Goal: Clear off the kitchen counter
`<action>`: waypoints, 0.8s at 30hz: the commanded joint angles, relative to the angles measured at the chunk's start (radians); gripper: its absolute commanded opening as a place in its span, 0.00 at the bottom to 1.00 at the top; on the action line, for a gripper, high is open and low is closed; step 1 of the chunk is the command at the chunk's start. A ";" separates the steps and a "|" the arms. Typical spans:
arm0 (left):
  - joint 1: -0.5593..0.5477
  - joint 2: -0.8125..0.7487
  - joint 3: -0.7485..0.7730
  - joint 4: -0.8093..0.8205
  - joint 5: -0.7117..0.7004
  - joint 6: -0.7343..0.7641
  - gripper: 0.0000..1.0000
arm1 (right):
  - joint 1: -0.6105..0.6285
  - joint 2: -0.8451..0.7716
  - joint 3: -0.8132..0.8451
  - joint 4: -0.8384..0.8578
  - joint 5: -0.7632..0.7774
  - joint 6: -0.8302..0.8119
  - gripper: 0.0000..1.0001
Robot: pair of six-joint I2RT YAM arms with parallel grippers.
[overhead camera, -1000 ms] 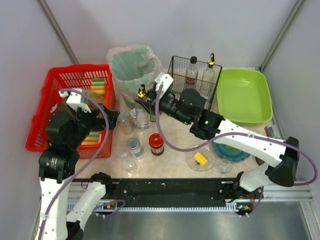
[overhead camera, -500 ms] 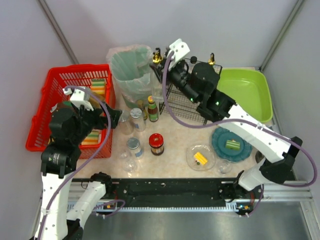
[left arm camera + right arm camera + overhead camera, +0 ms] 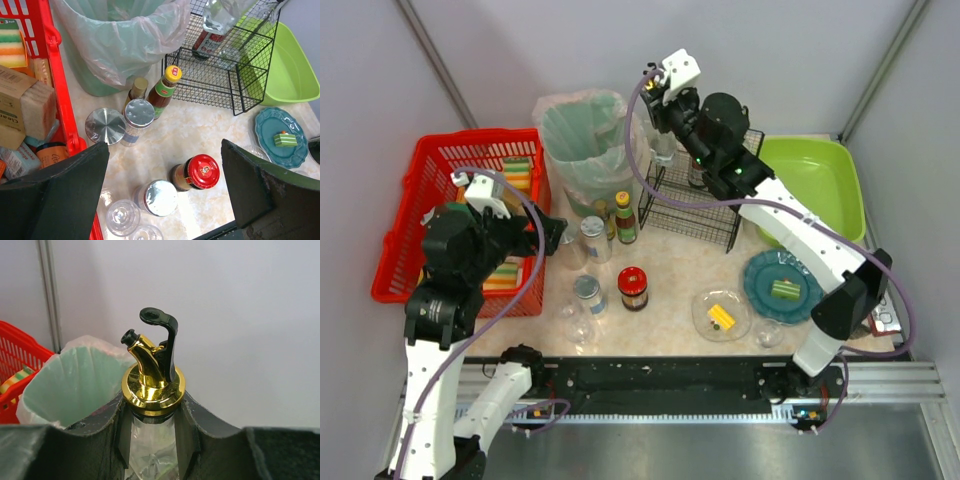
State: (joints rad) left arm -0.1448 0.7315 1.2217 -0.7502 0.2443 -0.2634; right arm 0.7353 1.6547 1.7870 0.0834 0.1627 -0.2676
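Bottle [image 3: 152,382] is clamped in the right gripper [image 3: 152,421] above the wire basket [image 3: 695,205] standing on the counter [image 3: 670,270], lowering into it being judged next, while the left gripper [image 3: 162,190] is held wide left of the basket.

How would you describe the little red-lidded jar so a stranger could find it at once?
Find the kitchen counter, the wide beige marbled top, and look in front of the green-lined bin. The red-lidded jar stands upright between a silver-lidded jar and a clear bowl. It alone has a bright red lid.
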 commanded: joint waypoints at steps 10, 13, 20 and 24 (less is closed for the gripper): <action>-0.001 0.020 -0.002 0.041 -0.002 0.003 0.96 | -0.125 0.106 0.172 0.317 -0.100 -0.036 0.00; -0.001 0.028 -0.002 0.041 -0.002 0.004 0.97 | -0.154 0.132 0.186 0.322 -0.133 -0.004 0.00; -0.001 0.036 -0.013 0.040 -0.010 0.009 0.97 | -0.198 0.166 0.161 0.340 -0.157 0.057 0.00; -0.001 0.043 -0.016 0.041 -0.005 0.010 0.96 | -0.211 0.178 0.127 0.360 -0.157 0.057 0.00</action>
State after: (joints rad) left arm -0.1448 0.7666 1.2156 -0.7521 0.2420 -0.2626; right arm 0.5377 1.8465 1.8900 0.2470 0.0387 -0.2245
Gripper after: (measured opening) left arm 0.967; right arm 0.327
